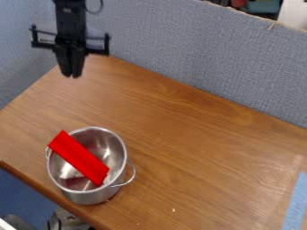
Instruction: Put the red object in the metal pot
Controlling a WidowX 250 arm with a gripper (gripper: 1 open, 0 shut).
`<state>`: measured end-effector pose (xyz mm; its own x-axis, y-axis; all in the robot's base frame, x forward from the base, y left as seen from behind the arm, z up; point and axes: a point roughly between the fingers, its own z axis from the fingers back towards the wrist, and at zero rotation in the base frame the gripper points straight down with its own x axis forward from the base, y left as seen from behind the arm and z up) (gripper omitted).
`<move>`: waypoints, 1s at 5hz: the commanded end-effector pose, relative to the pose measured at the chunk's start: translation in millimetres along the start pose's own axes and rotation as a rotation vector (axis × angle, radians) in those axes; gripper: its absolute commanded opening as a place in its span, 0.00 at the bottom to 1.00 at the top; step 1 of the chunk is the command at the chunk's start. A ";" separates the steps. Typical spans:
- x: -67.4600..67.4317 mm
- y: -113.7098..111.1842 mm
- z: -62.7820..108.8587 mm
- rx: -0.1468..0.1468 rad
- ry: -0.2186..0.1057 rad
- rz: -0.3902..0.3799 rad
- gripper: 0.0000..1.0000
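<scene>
The red object (78, 154) is a flat block lying slantwise in the metal pot (117, 182), its upper left end propped on the rim and its lower end inside. The shiny pot stands near the table's front left edge. My gripper (72, 72) hangs over the far left corner of the table, well away from the pot, pointing down with nothing in it. Its dark fingers show side by side from this angle, with a thin gap between them.
The wooden table (204, 135) slopes from the back left to the front right. A blue-grey partition wall (204, 49) runs along its far side. The table's front left edge drops off close to the pot.
</scene>
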<state>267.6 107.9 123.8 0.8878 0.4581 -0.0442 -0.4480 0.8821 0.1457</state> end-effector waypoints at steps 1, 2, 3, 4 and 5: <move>-27.4 -0.6 7.0 0.008 -0.074 -0.066 0.00; -31.9 -10.6 15.7 0.004 -0.070 -0.110 1.00; -34.3 -21.7 19.9 0.010 -0.050 -0.153 1.00; -54.5 -62.7 34.3 0.040 -0.034 -0.311 1.00; -32.0 -97.3 -10.5 0.089 -0.012 -0.554 1.00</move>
<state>272.2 6.0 86.8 0.9813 -0.0655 -0.1809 0.0975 0.9799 0.1738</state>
